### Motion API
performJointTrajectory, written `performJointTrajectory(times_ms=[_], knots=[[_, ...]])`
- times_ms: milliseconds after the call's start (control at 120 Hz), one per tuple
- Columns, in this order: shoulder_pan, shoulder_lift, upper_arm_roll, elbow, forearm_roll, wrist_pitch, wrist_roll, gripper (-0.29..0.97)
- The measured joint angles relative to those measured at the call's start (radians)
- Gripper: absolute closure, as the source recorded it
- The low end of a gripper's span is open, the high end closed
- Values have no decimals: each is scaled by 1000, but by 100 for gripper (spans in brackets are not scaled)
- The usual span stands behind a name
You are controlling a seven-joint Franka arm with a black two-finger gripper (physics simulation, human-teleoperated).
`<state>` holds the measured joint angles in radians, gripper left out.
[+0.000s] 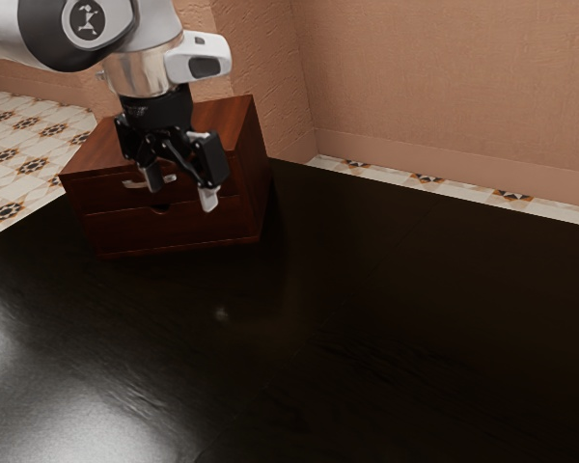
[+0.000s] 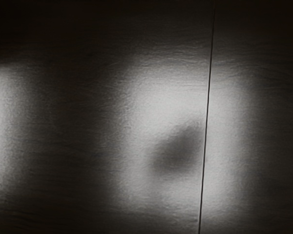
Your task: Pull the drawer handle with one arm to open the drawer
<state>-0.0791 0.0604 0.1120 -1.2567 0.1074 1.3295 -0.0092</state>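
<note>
Since the drawer point(image 1: 101, 190) is rigid wood set in a solid-looking cabinet point(image 1: 234, 125), expect stiff handling. There should be no give, only sliding friction. My guess is the cabinet is heavy enough to stay put if you pull straight out from its front.

The cabinet sits on the dark counter point(image 1: 367, 328) at its far end, with the drawer in its upper front.

Take hold at the handle point(image 1: 132, 183), the small pale curved piece on the cabinet's upper front. It looks thin and probably smooth, so pinch or hook it squarely or it may slip out.

The gripper point(image 1: 179, 190) hangs just in front of the cabinet's front face, fingers point(image 1: 207, 200) spread wide and holding nothing.

Hard to read:
- One finger sits right beside the handle, so you can't tell whether they're touching or apart.
- The hand covers the middle of the cabinet's front.
- A dark notch point(image 1: 159, 205) lower on that front may be a second pull, but it's unclear.
- The wrist view gives a glossy dark surface with glare, a thin straight line point(image 2: 207, 117) and a soft shadow point(image 2: 178, 153). You can't tell whether that surface is counter or cabinet.
</note>
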Motion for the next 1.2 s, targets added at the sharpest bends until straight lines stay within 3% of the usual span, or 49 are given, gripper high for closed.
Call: performJointTrajectory(times_ms=[283, 408, 650, 933, 1200], knots=[[28, -2, 5, 3, -48, 14, -1, 0], [26, -58, 22, 166, -75, -19, -41, 0], [-74, -69, 177, 191, -86, -47, -473, 0], [26, -13, 188, 96, -85, 1, -873, 0], [99, 7, 201, -69, -89, 171, -1112, 0]])
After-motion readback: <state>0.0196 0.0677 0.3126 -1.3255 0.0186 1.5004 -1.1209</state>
